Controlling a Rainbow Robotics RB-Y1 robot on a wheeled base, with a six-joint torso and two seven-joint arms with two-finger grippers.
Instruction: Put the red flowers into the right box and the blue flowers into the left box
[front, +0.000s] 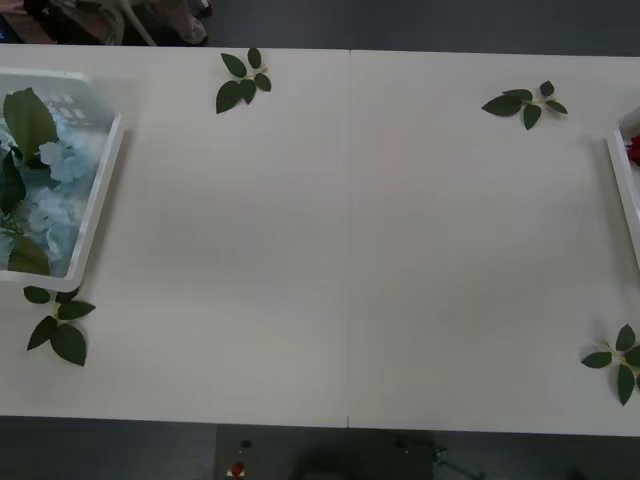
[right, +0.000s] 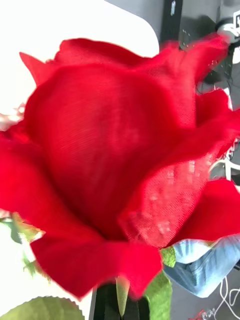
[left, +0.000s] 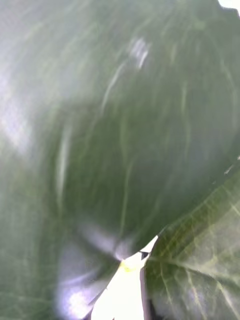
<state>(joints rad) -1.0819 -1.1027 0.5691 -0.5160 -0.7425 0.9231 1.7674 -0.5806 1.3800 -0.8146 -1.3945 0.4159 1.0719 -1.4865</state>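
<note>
Lying in the left box (front: 100, 185) at the tabletop's (front: 350, 250) left edge, blue flowers (front: 55, 190); left pincer partly open, right pincer shut.

White table (front: 350, 250), left box (front: 98, 195), right box (front: 622, 190), leaf sprigs (front: 243, 80)

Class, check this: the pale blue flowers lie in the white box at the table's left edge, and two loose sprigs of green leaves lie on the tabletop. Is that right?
Not quite. The front view shows four loose leaf sprigs on the table, not two: one near each corner. The rest holds: the pale blue flowers do lie in the white box at the table's left edge.
</note>
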